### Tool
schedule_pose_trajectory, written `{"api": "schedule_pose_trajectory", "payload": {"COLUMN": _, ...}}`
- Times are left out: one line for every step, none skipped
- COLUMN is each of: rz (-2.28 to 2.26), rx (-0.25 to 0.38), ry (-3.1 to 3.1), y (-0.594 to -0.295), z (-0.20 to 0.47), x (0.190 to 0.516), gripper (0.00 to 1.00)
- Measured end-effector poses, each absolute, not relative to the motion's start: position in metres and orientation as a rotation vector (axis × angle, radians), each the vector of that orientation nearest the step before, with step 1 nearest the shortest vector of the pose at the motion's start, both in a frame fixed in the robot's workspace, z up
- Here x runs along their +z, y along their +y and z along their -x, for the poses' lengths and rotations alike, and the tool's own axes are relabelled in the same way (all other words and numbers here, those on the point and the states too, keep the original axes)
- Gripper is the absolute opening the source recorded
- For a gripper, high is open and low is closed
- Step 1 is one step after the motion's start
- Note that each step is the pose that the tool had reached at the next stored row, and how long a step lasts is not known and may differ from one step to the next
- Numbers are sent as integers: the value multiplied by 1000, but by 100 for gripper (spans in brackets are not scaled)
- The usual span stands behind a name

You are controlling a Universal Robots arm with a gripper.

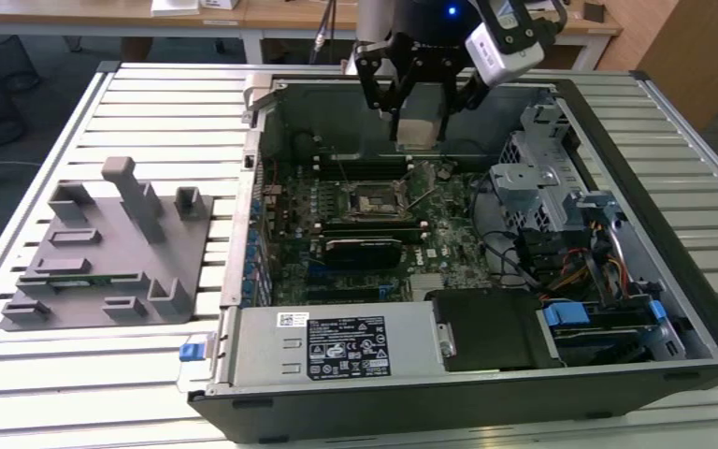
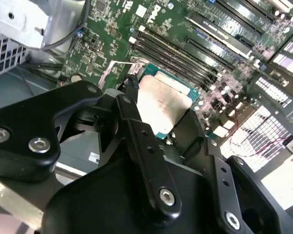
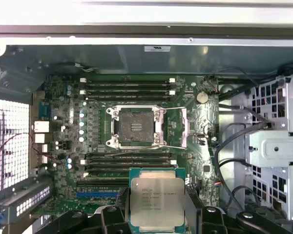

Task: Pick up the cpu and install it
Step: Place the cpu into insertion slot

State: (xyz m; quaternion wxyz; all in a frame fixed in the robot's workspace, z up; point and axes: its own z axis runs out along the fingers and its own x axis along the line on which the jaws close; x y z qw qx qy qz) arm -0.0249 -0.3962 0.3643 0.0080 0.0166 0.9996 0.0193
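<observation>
Currently the cpu (image 3: 156, 200) is clamped by its edges in the gripper (image 1: 418, 117) — held aloft over the motherboard (image 3: 200, 122), apart from the open socket (image 3: 135, 126), inside the computer case (image 1: 459, 412).

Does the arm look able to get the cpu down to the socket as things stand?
Probably yes: the tool holds the cpu above the motherboard, and the socket lies open with nothing over it.
</observation>
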Motion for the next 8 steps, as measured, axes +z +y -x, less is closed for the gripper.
{"api": "schedule_pose_trajectory", "payload": {"rz": -78, "rx": 59, "ry": 3124, "y": -396, "z": 25, "x": 364, "gripper": 54}}
{"api": "schedule_pose_trajectory", "payload": {"rz": -102, "rx": 59, "ry": 3123, "y": -396, "z": 25, "x": 364, "gripper": 54}}
{"api": "schedule_pose_trajectory", "payload": {"rz": -125, "rx": 58, "ry": 3122, "y": -396, "z": 25, "x": 364, "gripper": 54}}
{"api": "schedule_pose_trajectory", "payload": {"rz": -148, "rx": 56, "ry": 3120, "y": -396, "z": 25, "x": 363, "gripper": 54}}
{"api": "schedule_pose_trajectory", "payload": {"rz": -171, "rx": 55, "ry": 3119, "y": -396, "z": 25, "x": 363, "gripper": 54}}
{"api": "schedule_pose_trajectory", "payload": {"rz": -196, "rx": 55, "ry": 3117, "y": -396, "z": 25, "x": 363, "gripper": 54}}
{"api": "schedule_pose_trajectory", "payload": {"rz": -223, "rx": 54, "ry": 3115, "y": -396, "z": 25, "x": 363, "gripper": 54}}
{"api": "schedule_pose_trajectory", "payload": {"rz": -246, "rx": 53, "ry": 3113, "y": -396, "z": 25, "x": 363, "gripper": 54}}
